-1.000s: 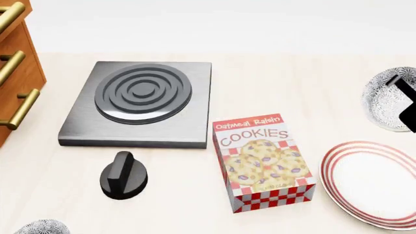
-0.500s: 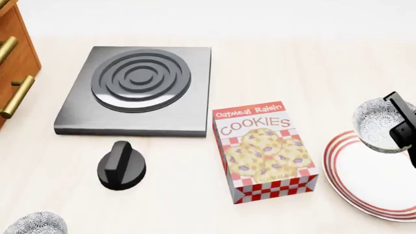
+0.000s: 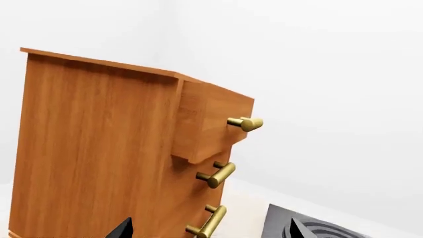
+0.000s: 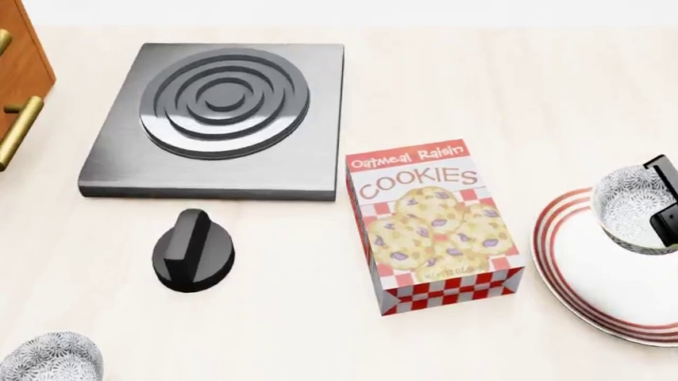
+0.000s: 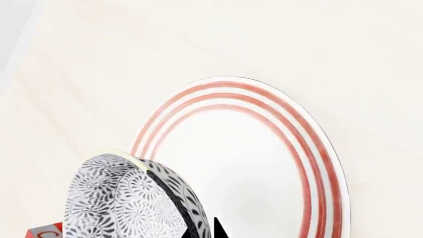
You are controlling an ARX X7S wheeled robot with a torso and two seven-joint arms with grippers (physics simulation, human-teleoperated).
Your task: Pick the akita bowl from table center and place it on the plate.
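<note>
The akita bowl [image 4: 629,211], grey-and-white floral inside and pale outside, hangs over the far left rim of the plate [image 4: 593,282] at the right edge of the head view. My right gripper [image 4: 666,203] is shut on the bowl's rim. In the right wrist view the bowl [image 5: 122,201] hangs tilted above the red-ringed plate [image 5: 258,158], with one dark fingertip [image 5: 219,229] showing beside its wall. My left gripper [image 3: 210,233] is open and empty near the wooden drawer cabinet [image 3: 99,148]; it is out of the head view.
A cookies box [image 4: 433,228] stands just left of the plate. A black stove plate [image 4: 217,119] lies at the back left, with a black knob [image 4: 193,251] in front of it. A second patterned bowl [image 4: 48,361] sits at the front left corner. The cabinet's brass handles [image 4: 18,131] show at the left edge.
My right gripper has carried the bowl nearer and lower, from the far right of the table to above the plate's rim. The head view has tilted down.
</note>
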